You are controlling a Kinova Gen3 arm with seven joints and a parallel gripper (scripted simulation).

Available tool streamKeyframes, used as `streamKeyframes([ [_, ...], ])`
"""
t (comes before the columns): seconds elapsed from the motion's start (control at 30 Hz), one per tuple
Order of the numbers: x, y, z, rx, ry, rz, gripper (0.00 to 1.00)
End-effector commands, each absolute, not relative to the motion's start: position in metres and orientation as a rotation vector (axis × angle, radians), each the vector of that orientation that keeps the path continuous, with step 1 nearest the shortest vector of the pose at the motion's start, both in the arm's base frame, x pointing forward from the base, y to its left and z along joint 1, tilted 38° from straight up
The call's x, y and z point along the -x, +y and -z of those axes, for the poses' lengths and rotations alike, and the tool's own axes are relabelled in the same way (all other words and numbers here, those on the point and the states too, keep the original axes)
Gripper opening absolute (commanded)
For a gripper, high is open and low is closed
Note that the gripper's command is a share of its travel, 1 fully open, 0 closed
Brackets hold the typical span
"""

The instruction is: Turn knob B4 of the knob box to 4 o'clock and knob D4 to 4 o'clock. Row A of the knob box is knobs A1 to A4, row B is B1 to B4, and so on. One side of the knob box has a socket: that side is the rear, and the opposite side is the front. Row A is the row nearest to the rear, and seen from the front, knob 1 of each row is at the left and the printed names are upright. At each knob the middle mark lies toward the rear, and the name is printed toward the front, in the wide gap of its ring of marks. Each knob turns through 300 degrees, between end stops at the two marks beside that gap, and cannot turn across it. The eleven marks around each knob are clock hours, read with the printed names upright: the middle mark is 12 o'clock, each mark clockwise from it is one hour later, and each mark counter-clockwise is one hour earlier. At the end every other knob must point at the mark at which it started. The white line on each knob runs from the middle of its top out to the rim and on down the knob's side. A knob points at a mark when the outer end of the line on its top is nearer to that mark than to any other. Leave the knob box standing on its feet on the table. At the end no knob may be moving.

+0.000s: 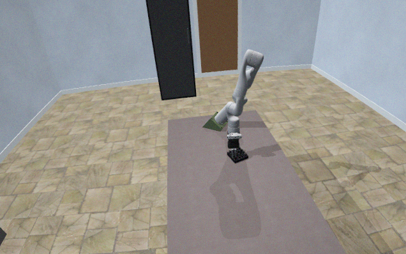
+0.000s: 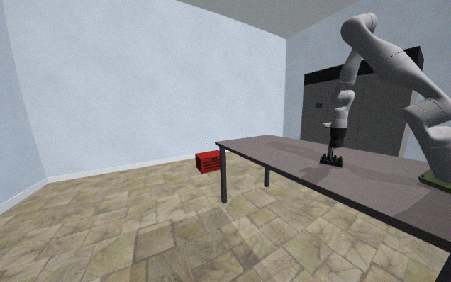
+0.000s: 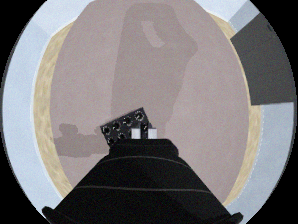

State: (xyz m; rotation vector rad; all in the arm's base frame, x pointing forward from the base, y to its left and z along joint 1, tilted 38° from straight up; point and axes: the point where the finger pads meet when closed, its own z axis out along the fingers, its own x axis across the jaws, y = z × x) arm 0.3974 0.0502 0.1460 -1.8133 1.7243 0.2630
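The small black knob box (image 1: 237,159) stands on the grey-brown table, a short way in front of the arm's base. It also shows in the exterior view (image 2: 331,160) and in the wrist view (image 3: 127,127). My gripper (image 1: 233,147) points straight down onto the box at the corner nearest the arm's base. Its light fingertips are shut on a knob at the box's edge. Which knob it is, and where the white lines point, is too small to tell. The gripper body hides part of the box in the wrist view.
The arm's green base plate (image 1: 213,122) sits at the table's far end. A dark cabinet (image 1: 171,48) and a brown door (image 1: 218,35) stand behind it. A red crate (image 2: 208,161) lies on the floor beyond the table's other end, away from the arm's base.
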Motion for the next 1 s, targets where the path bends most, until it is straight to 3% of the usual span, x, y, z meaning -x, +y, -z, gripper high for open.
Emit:
streamKeyframes([
  [0.0, -0.3976, 0.0515, -0.1468, 1.791, 1.756, -0.274, 0.3],
  [0.97, -0.3976, 0.0515, -0.1469, 1.332, 2.177, -0.47, 0.3],
])
